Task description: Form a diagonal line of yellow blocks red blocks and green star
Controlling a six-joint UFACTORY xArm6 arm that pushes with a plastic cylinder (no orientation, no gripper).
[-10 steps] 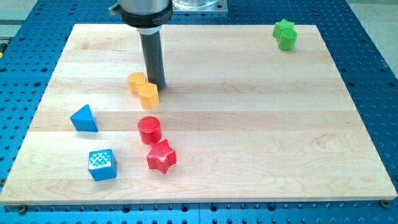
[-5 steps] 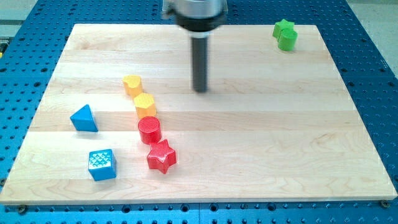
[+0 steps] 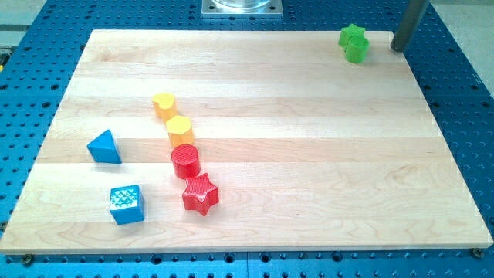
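Jaws are lacking; my tip (image 3: 399, 48) is seen at the view's top right, just right of the ribbed green star (image 3: 354, 42). On the wooden bench (image 3: 309, 154), two yellow blocks (image 3: 164, 104) (image 3: 180, 130), a red cylinder (image 3: 185, 161) and a red star (image 3: 200, 193) are lined diagonally.

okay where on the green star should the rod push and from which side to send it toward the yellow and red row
Push the green star's upper-right face, coming from the view's top right, where my tip already sits; the row's yellow end block lies down-left. Aim centrally, probably, since star points tend to make it spin.
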